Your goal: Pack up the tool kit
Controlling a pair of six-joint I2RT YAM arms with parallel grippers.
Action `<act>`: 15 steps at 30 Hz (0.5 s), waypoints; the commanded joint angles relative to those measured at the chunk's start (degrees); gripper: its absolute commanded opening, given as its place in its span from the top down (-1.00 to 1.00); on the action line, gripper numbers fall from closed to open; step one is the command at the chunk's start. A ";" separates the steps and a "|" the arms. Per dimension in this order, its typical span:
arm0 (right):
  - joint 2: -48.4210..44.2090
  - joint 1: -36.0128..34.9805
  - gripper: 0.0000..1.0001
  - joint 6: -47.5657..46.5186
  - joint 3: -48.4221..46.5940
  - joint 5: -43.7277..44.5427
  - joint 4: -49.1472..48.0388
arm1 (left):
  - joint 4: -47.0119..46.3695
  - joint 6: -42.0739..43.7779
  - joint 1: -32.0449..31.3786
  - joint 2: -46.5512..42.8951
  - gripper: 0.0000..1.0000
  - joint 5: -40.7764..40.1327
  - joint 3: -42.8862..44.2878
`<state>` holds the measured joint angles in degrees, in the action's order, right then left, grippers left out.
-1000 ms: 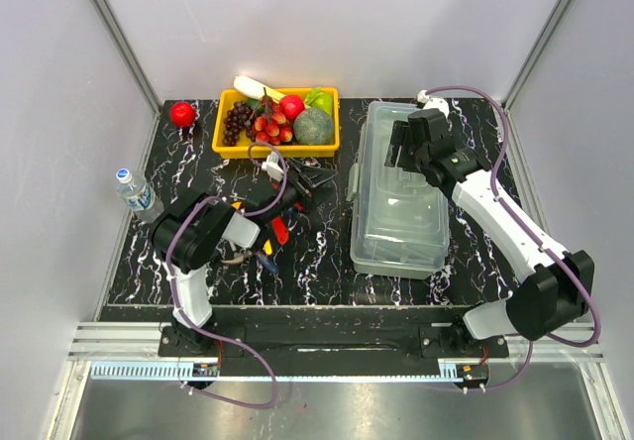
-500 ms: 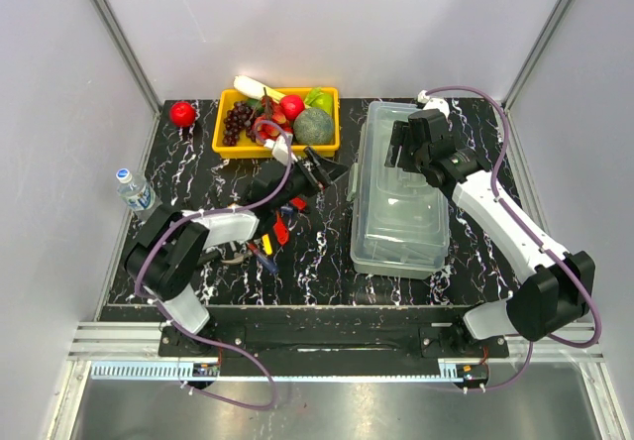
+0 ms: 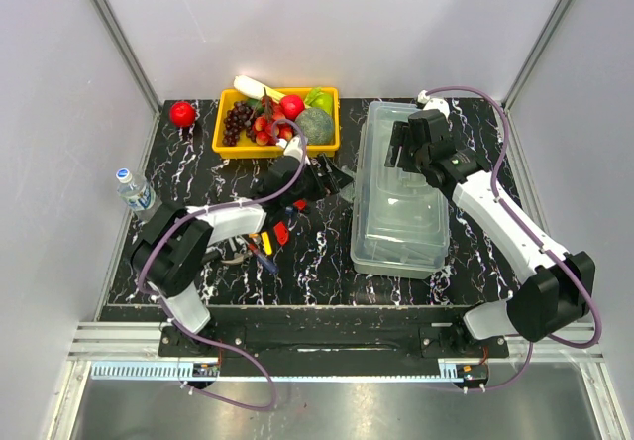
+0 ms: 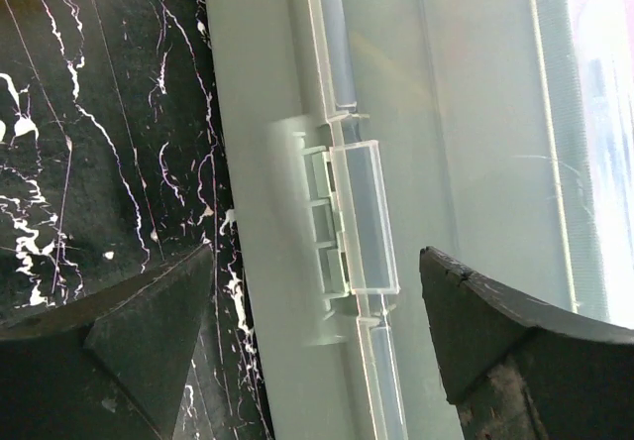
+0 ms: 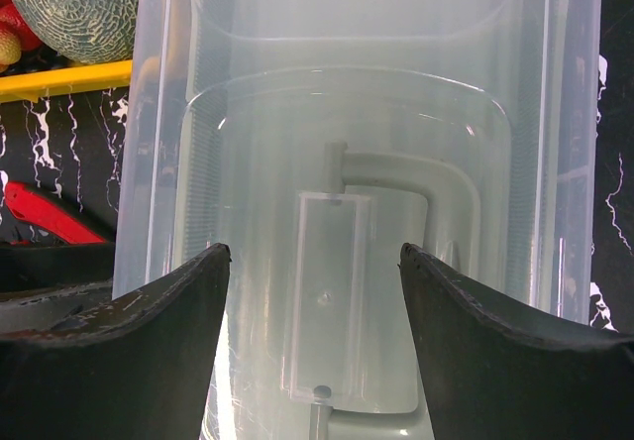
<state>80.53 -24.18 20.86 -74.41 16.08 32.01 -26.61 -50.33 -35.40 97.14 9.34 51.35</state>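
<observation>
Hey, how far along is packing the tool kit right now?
Nothing is packed yet: the tools lie on the table left of the toolbox, whose lid looks shut. In hand: the left arm holds its jaws open at a clip on the box's edge; the right arm's jaws are open over the lid. Left: open it, load the tools, close.

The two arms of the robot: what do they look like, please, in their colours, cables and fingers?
The left arm and the right arm look alike: white links between chunky black joints. A thin purple cable loops loosely along each one. Each arm ends in two matte black, wedge-shaped fingers with slightly rough edges. No markings can be read on them.
</observation>
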 commanded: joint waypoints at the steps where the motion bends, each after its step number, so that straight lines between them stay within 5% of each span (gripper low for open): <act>1: 1.56 0.10 -0.53 1.37 3.57 2.03 11.94 | 1.21 2.16 -0.20 1.12 -0.76 -0.64 3.75; 15: 0.94 0.10 -0.52 0.32 -0.29 2.64 13.86 | 7.28 0.84 -0.29 1.91 -0.56 -2.93 5.60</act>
<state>80.29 -24.25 20.91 -74.61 16.03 32.45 -17.87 -49.25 -35.48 98.54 6.00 54.26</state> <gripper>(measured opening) 0.758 0.790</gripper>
